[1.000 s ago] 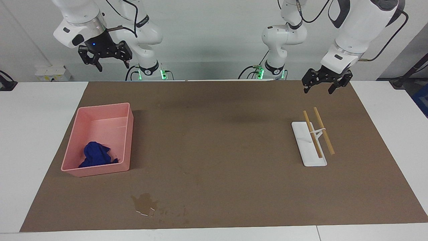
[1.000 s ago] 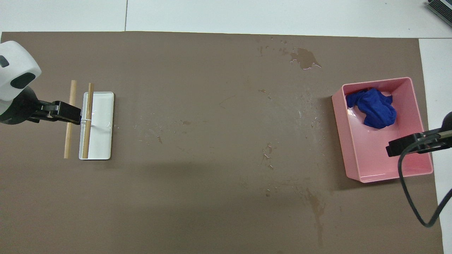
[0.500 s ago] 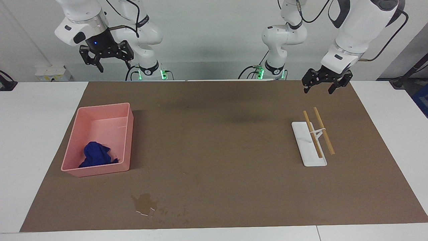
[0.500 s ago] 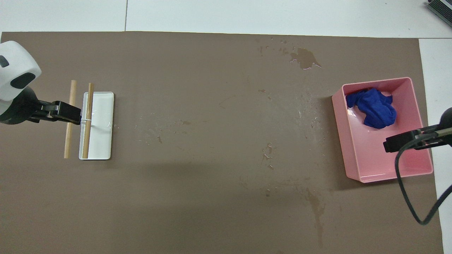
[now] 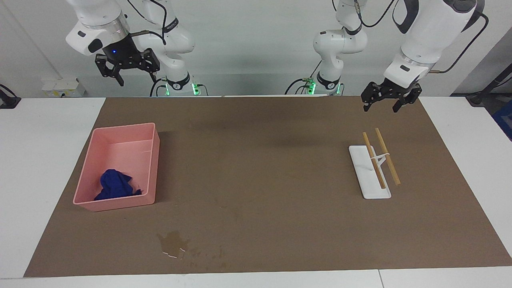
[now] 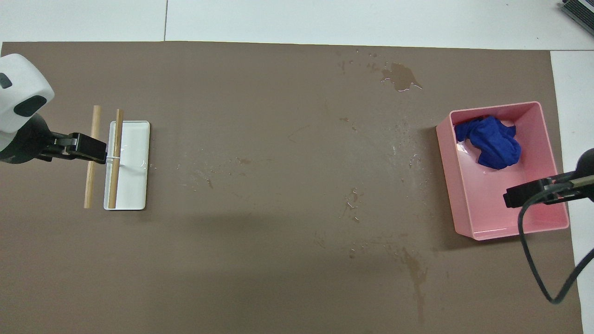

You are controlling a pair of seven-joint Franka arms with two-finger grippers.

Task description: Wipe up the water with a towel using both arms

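Observation:
The blue towel [image 5: 115, 185] lies crumpled in the pink tray [image 5: 124, 127], at the tray's end farther from the robots; it also shows in the overhead view [image 6: 492, 141]. The largest patch of water [image 5: 174, 242] lies on the brown mat farther from the robots than the tray, and shows in the overhead view [image 6: 400, 76]. Faint streaks [image 6: 415, 271] and speckles [image 6: 352, 199] lie nearer to the robots. My right gripper [image 5: 137, 80] is open and empty, high over the tray's near end [image 6: 524, 195]. My left gripper [image 5: 380, 108] is open and empty, raised over the wooden rods [image 6: 90, 149].
A white rack [image 5: 370, 188] with two wooden rods [image 5: 387, 156] across it stands toward the left arm's end of the mat [image 6: 132, 185]. The brown mat [image 5: 264, 168] covers most of the white table.
My right gripper has barely moved. The left arm, towel and water have not moved.

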